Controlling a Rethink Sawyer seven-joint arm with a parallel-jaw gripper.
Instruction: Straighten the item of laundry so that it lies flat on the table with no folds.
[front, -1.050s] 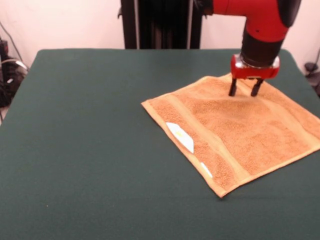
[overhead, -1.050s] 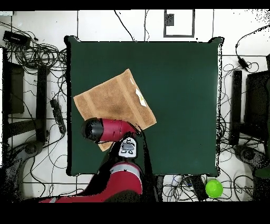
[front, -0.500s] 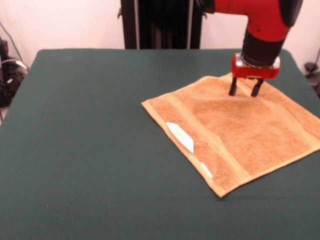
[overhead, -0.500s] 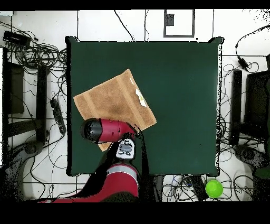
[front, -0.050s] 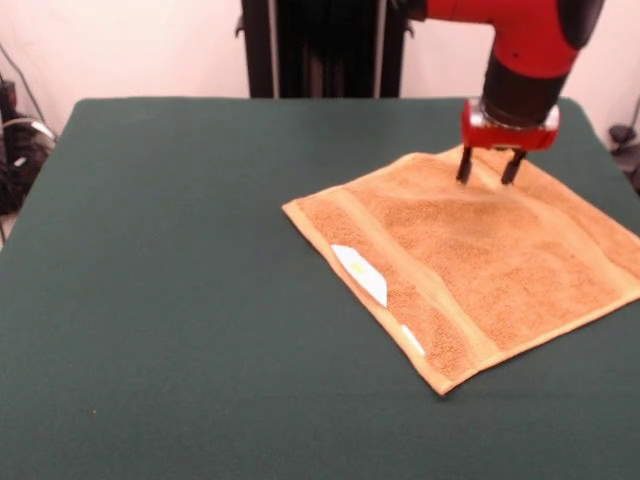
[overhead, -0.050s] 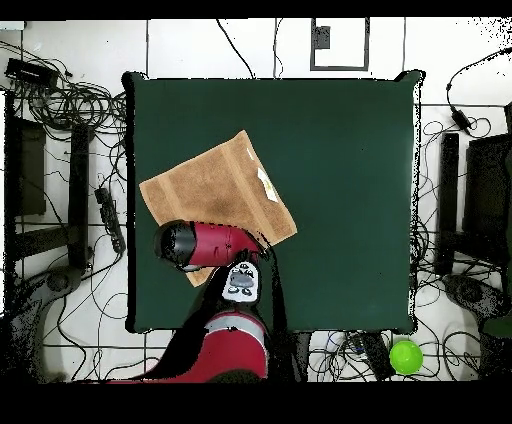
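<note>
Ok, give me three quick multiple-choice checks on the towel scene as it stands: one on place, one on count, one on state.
1. Where does the towel lie on the table in the front view?
A. right side
B. left side
C. dead centre

2. How many white labels show on the towel's hem?
A. none
B. two
C. four

3. How is the tool?
A. shut on a towel corner
B. open, above the towel's far part
C. out of view

Answers:
1 A, the towel sits right of the table's middle.
2 B, a larger label and a smaller one lie along the near-left hem.
3 B, its two fingers stand apart with nothing between them.
</note>
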